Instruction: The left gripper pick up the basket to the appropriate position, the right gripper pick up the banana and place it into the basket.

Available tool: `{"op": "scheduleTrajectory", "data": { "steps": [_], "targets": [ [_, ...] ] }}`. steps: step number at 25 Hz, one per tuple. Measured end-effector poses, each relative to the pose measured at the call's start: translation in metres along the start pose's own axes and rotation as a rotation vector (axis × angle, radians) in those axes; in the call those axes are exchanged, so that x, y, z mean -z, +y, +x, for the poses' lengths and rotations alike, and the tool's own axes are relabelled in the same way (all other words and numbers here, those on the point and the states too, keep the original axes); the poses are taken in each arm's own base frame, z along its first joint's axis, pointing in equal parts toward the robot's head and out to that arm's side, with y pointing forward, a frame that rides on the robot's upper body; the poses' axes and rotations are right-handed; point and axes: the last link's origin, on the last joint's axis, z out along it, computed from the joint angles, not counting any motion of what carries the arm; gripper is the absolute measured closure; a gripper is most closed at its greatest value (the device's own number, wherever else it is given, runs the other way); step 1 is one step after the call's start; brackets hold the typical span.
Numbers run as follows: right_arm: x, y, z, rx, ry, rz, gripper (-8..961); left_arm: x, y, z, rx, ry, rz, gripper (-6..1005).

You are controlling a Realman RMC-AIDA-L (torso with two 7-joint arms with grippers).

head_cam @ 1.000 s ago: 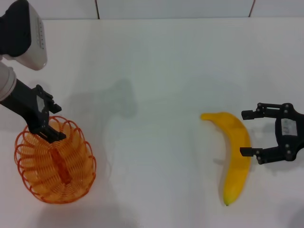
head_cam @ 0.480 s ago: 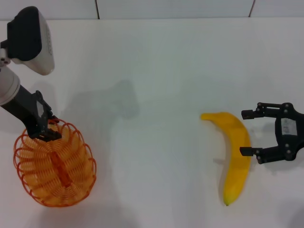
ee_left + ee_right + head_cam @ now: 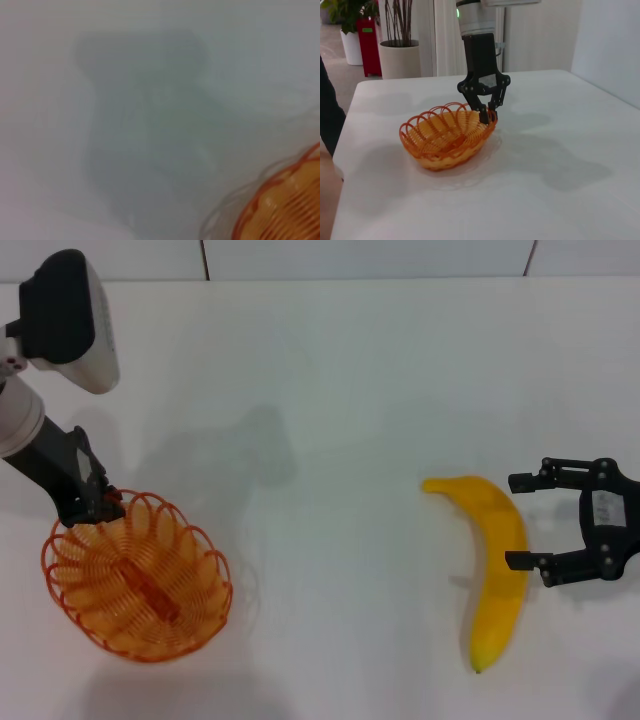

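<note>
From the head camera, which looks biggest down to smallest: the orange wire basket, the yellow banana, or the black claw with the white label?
1. Orange wire basket, largest.
2. Curved yellow banana, nearly as long as the basket is wide, but much slimmer.
3. Black labelled right gripper, smallest, though the picture's edge cuts it off.

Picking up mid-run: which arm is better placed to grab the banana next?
Right. The right gripper sits open with its fingers alongside the banana on the table, while the left gripper is shut on the basket rim at the far side.
</note>
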Motion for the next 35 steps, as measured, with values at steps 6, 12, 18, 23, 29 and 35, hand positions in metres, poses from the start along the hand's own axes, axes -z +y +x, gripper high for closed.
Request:
{"op": "scheduleTrajectory", "data": {
  "steps": [6, 12, 18, 23, 29, 35],
  "targets": [
    [0.000, 0.000, 0.000, 0.000, 0.000, 0.000, 70, 0.001, -0.001, -0.002, 0.014, -0.022, 0.011, 833],
    [0.000, 0.001, 0.001, -0.002, 0.000, 0.000, 70, 0.007, -0.003, -0.001, 0.022, -0.011, 0.039, 899],
    [0.001, 0.001, 0.002, -0.004, 0.002, 0.002, 70, 0.016, 0.001, -0.006, 0.060, 0.002, 0.041, 905],
    [0.002, 0.003, 0.003, -0.008, 0.002, 0.003, 70, 0.030, 0.010, -0.009, 0.064, 0.067, 0.045, 909],
    [0.003, 0.003, 0.003, -0.009, 0.002, 0.004, 70, 0.049, 0.021, -0.007, 0.048, 0.170, 0.068, 926],
    [0.003, 0.003, 0.003, -0.010, 0.001, 0.003, 70, 0.054, 0.027, -0.007, 0.116, 0.226, 0.057, 941]
  ]
}}
